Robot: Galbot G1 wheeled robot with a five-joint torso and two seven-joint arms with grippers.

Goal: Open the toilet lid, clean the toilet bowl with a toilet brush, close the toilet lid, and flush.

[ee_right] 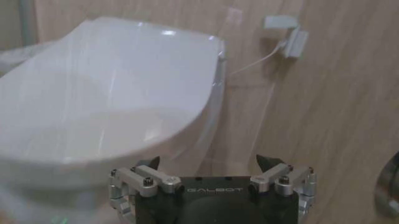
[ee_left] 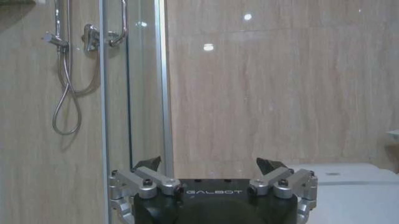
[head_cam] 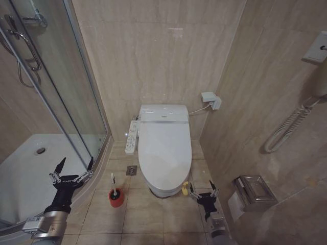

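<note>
The toilet lid (head_cam: 164, 153) lies shut, white and glossy, with a small yellow strap (head_cam: 185, 189) at its front right edge. The toilet bowl is hidden under it. The toilet brush (head_cam: 114, 185) stands in a red cup (head_cam: 117, 198) on the floor, left of the toilet's front. My left gripper (head_cam: 76, 163) is open, low by the shower's edge, left of the brush. My right gripper (head_cam: 202, 186) is open, just right of the yellow strap and apart from it. In the right wrist view the lid (ee_right: 106, 93) sits just beyond the open right gripper (ee_right: 209, 160). The open left gripper (ee_left: 209, 162) faces the wall.
A curved shower tray (head_cam: 25, 168) and its glass door (head_cam: 76, 102) close off the left side. A control panel (head_cam: 132, 137) hangs on the toilet's left. On the right wall are a paper holder (head_cam: 253, 191), a coiled cord (head_cam: 286, 127) and a socket (head_cam: 210, 99).
</note>
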